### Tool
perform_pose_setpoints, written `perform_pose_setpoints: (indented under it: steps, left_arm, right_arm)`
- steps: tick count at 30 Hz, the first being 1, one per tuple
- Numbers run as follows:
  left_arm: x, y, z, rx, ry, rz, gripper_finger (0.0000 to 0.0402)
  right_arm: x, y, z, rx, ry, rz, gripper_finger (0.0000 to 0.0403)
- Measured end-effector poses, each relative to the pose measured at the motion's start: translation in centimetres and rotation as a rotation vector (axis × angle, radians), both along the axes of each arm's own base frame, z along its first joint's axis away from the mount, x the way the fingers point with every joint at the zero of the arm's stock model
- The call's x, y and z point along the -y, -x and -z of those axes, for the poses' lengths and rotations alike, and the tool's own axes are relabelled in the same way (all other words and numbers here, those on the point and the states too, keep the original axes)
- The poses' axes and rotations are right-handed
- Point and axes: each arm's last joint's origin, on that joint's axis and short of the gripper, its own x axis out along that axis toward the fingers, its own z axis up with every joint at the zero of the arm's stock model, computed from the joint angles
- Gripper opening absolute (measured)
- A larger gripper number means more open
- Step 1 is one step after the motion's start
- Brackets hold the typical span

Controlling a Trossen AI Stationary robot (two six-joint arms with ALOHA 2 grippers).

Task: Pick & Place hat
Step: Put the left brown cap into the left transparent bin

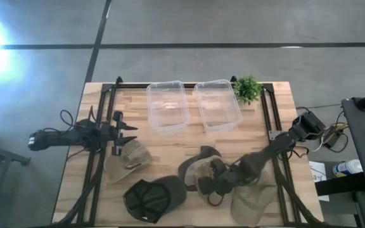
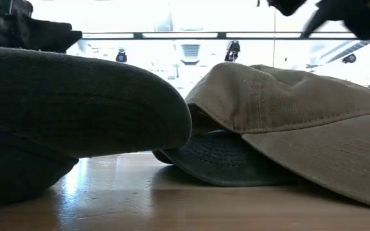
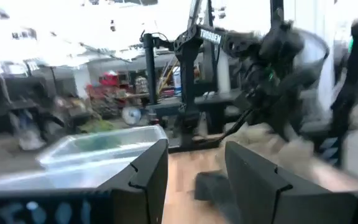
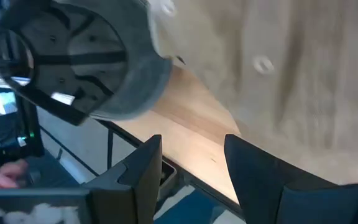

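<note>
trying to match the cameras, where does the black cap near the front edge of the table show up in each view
High view: black cap at the table's front edge, left of centre.
Low view: the big dark dome filling the left side.
Left wrist view: not clearly in it.
Right wrist view: its underside upper left, above the wood.
Shared landmark: the tan hat beside it, also in the low view and the right wrist view.

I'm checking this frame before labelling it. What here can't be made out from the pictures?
- High view: whether the right gripper touches the tan hat; the arm covers the contact.
- Low view: both clear bins are hidden behind the black cap and a tan hat.
- Left wrist view: the far arm and hats are blurred.
- Right wrist view: the tan fabric is cut off by the edge.
</note>
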Motion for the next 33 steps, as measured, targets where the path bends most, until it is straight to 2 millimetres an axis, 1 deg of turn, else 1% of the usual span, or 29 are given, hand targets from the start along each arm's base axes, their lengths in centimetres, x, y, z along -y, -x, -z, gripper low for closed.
perform_pose_setpoints:
  steps: [1,2,3,5,6,7,8,12,14,16,19,22,27,29,30,33]
  left_arm:
    - [0.1,0.1,-0.3,0.023,0.142,0.061,0.0154]
    - [0.2,0.2,-0.6,0.042,0.349,0.146,0.0154]
    - [0.2,0.2,-0.9,0.045,0.602,0.237,0.0154]
    - [0.3,0.3,-1.0,0.016,1.044,0.364,0.0154]
    - [0.3,0.3,-0.9,-0.010,1.209,0.401,0.0154]
    - [0.3,0.3,-0.9,-0.031,1.308,0.430,0.0154]
    - [0.3,0.3,-0.9,-0.042,1.344,0.445,0.0154]
    - [0.4,0.3,-0.9,-0.066,1.439,0.483,0.0154]
    - [0.6,0.3,-0.9,-0.133,1.437,0.545,0.0154]
    - [0.9,0.2,-0.7,-0.219,1.474,0.586,0.0154]
    - [1.2,0.1,-1.0,-0.350,1.491,0.511,0.0153]
    - [1.4,0.1,-1.4,-0.578,1.421,0.337,0.0150]
    - [1.9,0.0,-2.4,-0.927,1.181,0.071,0.0145]
    - [2.4,-0.5,-2.5,-1.071,1.103,0.003,0.0144]
    - [2.7,-0.9,-2.8,-1.117,1.070,-0.012,0.0144]
    - [4.1,-2.2,-3.9,-1.188,0.975,-0.035,0.0144]
  right_arm:
    - [0.3,-0.3,-0.2,0.006,0.001,-0.012,0.0171]
    - [0.6,-0.5,-0.3,0.008,0.001,-0.023,0.0171]
    - [0.8,-0.7,-0.4,0.009,0.000,-0.038,0.0171]
    - [1.2,-0.9,-0.5,0.011,0.006,-0.055,0.0171]
    - [1.3,-0.9,-0.5,0.011,0.012,-0.059,0.0171]
    - [1.4,-0.9,-0.4,0.010,0.015,-0.060,0.0171]
    - [1.4,-0.9,-0.3,0.003,0.017,-0.062,0.0171]
    - [1.5,-0.7,0.1,-0.014,0.023,-0.069,0.0171]
    - [1.5,-0.6,0.3,-0.021,0.025,-0.079,0.0171]
    - [1.6,-0.5,0.7,-0.034,0.030,-0.086,0.0171]
    - [1.7,-0.3,1.2,-0.054,0.025,-0.082,0.0171]
    - [1.7,-0.1,1.5,-0.071,0.014,-0.085,0.0171]
    - [1.9,0.1,2.1,-0.087,0.025,-0.103,0.0171]
    - [2.1,0.2,2.5,-0.103,0.026,-0.108,0.0171]
    - [2.3,0.2,2.6,-0.107,0.031,-0.119,0.0171]
    - [2.9,0.0,2.9,-0.111,0.038,-0.191,0.0171]
